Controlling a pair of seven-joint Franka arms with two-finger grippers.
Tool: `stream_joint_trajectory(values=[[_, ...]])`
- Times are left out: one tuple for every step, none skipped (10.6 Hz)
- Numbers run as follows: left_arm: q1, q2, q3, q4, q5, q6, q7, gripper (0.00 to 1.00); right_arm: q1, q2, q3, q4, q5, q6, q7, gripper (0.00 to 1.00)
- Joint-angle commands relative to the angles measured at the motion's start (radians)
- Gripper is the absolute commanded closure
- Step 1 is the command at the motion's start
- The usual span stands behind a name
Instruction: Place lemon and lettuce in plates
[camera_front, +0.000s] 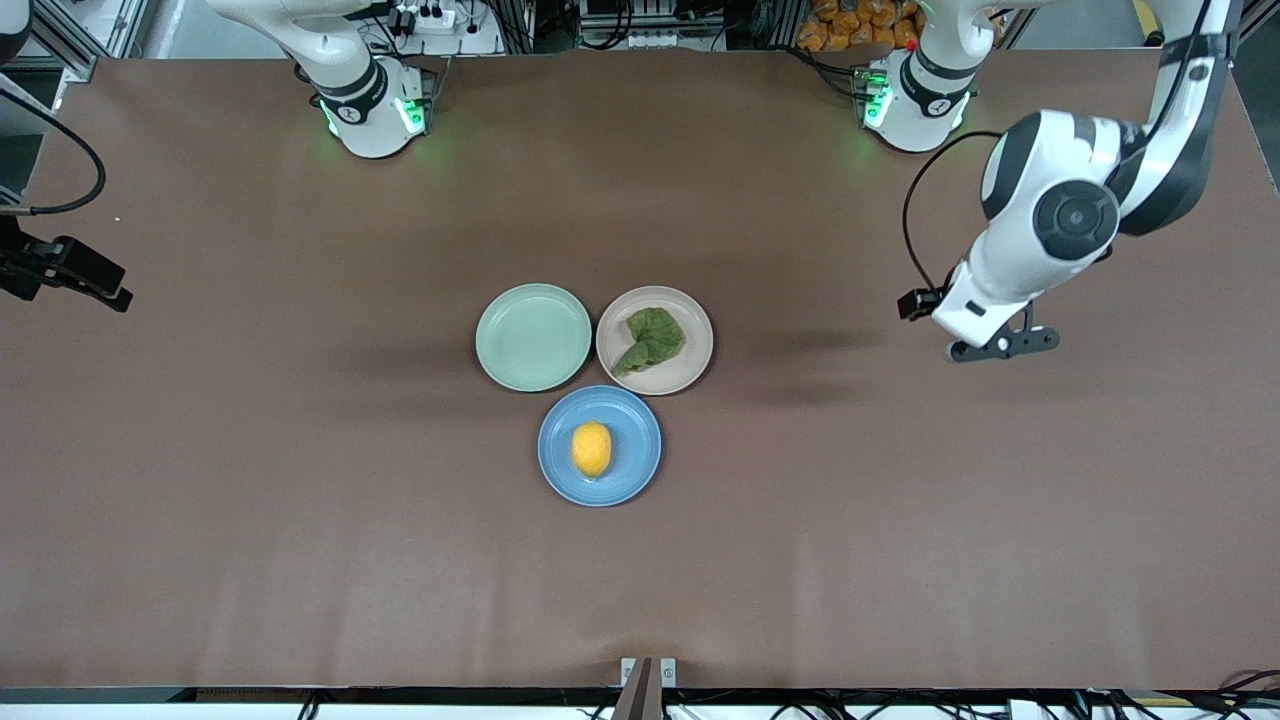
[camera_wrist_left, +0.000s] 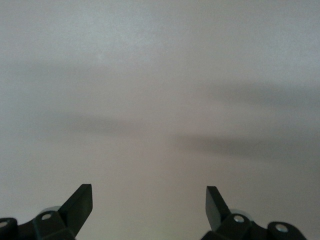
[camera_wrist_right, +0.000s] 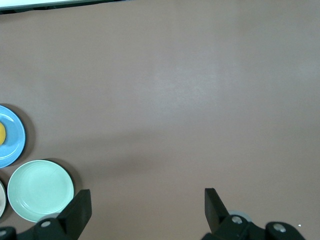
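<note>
The yellow lemon (camera_front: 591, 449) lies on the light blue plate (camera_front: 632, 470), the plate nearest the front camera. The green lettuce leaf (camera_front: 653, 339) lies on the beige-pink plate (camera_front: 690, 370). My left gripper (camera_front: 1003, 344) is open and empty over bare table toward the left arm's end, well away from the plates; its view shows only the table between its fingertips (camera_wrist_left: 149, 192). My right gripper (camera_front: 95, 283) is open and empty at the right arm's end of the table (camera_wrist_right: 147, 196). The right wrist view shows the blue plate's edge (camera_wrist_right: 12, 145) with a sliver of the lemon (camera_wrist_right: 1, 134).
An empty mint-green plate (camera_front: 533, 336) sits beside the beige-pink plate, toward the right arm's end; it also shows in the right wrist view (camera_wrist_right: 40, 190). The three plates touch in a cluster mid-table. The brown table (camera_front: 300, 500) spreads around them.
</note>
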Motion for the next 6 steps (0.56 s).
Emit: stream_joint_trajectory(values=[[-0.009, -0.043, 0.015, -0.013, -0.038, 0.01, 0.052, 0.0, 0.022, 0.002, -0.025, 0.017, 0.009, -0.016, 0.002, 0.0], [-0.009, -0.049, 0.016, 0.018, -0.04, 0.011, 0.062, 0.0, 0.016, 0.002, -0.023, 0.017, 0.01, -0.015, 0.001, 0.0], [-0.009, -0.051, 0.016, 0.065, -0.042, 0.012, 0.062, 0.0, 0.016, 0.004, -0.023, 0.017, 0.01, -0.015, 0.001, 0.0], [-0.007, -0.049, 0.016, 0.114, -0.046, 0.012, 0.062, 0.0, 0.014, 0.004, -0.023, 0.025, 0.013, -0.015, 0.001, 0.0], [-0.007, -0.049, 0.016, 0.157, -0.055, 0.012, 0.062, 0.0, 0.013, 0.004, -0.023, 0.025, 0.015, -0.016, -0.001, 0.0], [-0.009, -0.052, 0.016, 0.188, -0.054, 0.01, 0.063, 0.0, 0.013, 0.004, -0.023, 0.025, 0.015, -0.016, -0.001, 0.0]])
